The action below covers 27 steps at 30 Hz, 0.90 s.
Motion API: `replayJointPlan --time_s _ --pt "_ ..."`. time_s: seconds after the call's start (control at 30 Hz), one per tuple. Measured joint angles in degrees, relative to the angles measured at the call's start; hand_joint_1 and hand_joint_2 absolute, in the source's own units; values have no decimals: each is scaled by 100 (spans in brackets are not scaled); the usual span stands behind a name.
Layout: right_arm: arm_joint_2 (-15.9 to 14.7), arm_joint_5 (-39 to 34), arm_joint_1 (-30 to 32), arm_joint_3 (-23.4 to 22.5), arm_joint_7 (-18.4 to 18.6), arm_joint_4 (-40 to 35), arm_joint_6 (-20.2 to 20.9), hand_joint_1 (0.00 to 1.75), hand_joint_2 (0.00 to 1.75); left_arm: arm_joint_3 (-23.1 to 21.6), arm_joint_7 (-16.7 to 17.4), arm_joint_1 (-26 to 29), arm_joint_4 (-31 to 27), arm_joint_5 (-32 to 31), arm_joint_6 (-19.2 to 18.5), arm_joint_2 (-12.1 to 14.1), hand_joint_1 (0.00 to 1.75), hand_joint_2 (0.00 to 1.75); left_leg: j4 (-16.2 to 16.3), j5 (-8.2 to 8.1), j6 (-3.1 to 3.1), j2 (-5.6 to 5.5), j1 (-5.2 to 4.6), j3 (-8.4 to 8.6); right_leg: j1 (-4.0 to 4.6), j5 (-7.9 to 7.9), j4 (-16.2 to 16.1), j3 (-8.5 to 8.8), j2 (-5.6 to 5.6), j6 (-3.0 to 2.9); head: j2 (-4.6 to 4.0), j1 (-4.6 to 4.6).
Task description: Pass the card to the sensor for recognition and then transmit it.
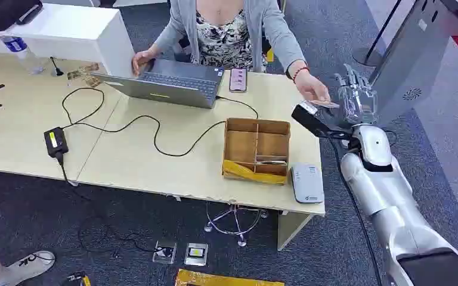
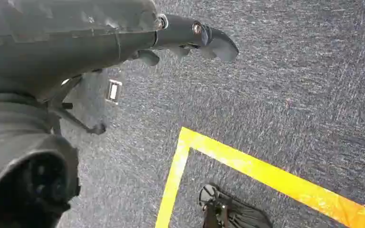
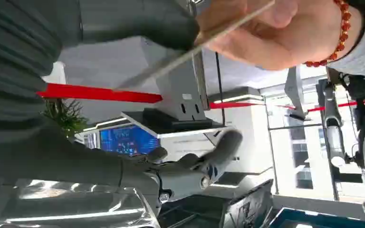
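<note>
A person's hand with a red bead bracelet pinches the card at the table's far right corner. My right hand is raised just beside it, fingers upright and spread. In the right wrist view the card shows edge-on, held by the person's hand; my thumb lies next to it, while my fingers stay well apart from it. The white sensor lies on the table's front right corner. My left hand hangs over the carpet, holding nothing.
A compartmented cardboard box stands left of the sensor. A laptop, a phone and a cabled power brick lie on the table. A grey kiosk stands close to my right arm. Yellow tape marks the floor.
</note>
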Motion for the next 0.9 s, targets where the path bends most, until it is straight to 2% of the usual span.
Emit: replayJointPlan --time_s 0.9 --pt "-33 -367 21 -168 -179 2 -31 175 175 -44 4 0 2 22 55 4 0 0 1 0 0 1 0 1 0 0 0 -3 3 0 0 0"
